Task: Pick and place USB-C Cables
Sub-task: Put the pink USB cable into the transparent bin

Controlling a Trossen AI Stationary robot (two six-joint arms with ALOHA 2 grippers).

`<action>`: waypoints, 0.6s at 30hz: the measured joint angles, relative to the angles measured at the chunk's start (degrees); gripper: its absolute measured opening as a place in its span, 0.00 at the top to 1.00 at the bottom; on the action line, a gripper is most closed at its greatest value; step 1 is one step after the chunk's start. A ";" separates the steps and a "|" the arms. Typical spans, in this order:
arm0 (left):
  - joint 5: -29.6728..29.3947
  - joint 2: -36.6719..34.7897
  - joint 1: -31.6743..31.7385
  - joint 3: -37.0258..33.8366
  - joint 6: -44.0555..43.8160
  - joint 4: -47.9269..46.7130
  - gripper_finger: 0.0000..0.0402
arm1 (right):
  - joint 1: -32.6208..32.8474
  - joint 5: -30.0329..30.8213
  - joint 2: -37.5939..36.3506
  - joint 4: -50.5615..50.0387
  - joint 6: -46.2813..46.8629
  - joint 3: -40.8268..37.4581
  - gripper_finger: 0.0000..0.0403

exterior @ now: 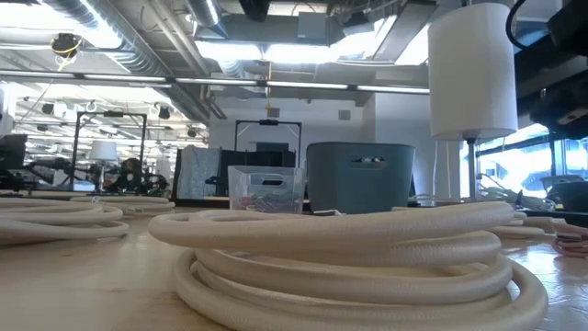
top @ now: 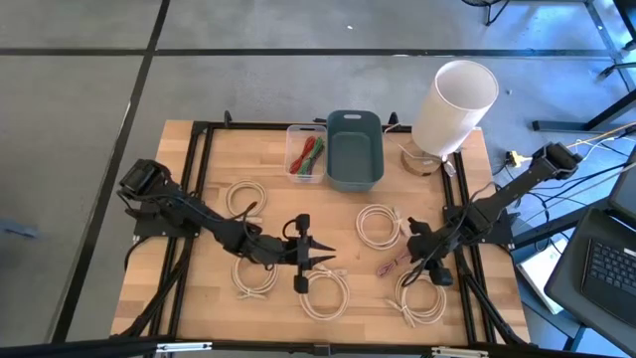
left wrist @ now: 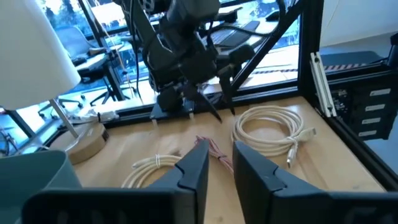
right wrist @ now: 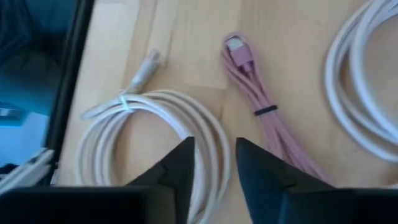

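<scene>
Five cream-white coiled USB-C cables spread over the wooden table: one coil at the left near the black frame, one coil lower left, one coil at the lower middle, one coil right of centre, and one coil at the lower right. Between the last two, flat on the wood, a short pinkish-brown tied bundle, seen close in the right wrist view with a black tie around its middle, just beside the lower-right coil but apart from it. At the back of the table, a small clear bin holding a green bundle and a red bundle, touching a grey-blue tub on its right; further right, a white lamp on a round wooden base. Left gripper above the middle of the table, over bare wood between the coils, fingers slightly parted and holding nothing, as seen also in the left wrist view. Right gripper low over the edge of the lower-right coil, near the pinkish-brown bundle, fingers parted with a narrow gap and nothing between them. In the low view, one cream coil very near the camera, filling the foreground.
</scene>
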 joint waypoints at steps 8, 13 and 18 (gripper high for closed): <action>-0.30 -0.04 0.00 0.00 0.18 -0.09 0.76 | -0.69 5.35 5.59 3.79 -5.72 0.00 0.55; -0.07 -0.04 0.00 0.01 0.00 -0.12 0.78 | -0.69 8.20 10.53 7.21 -9.29 0.00 0.54; 0.67 -0.04 0.00 0.02 -4.09 -0.45 0.78 | -0.69 9.82 15.29 8.96 -10.55 0.00 0.57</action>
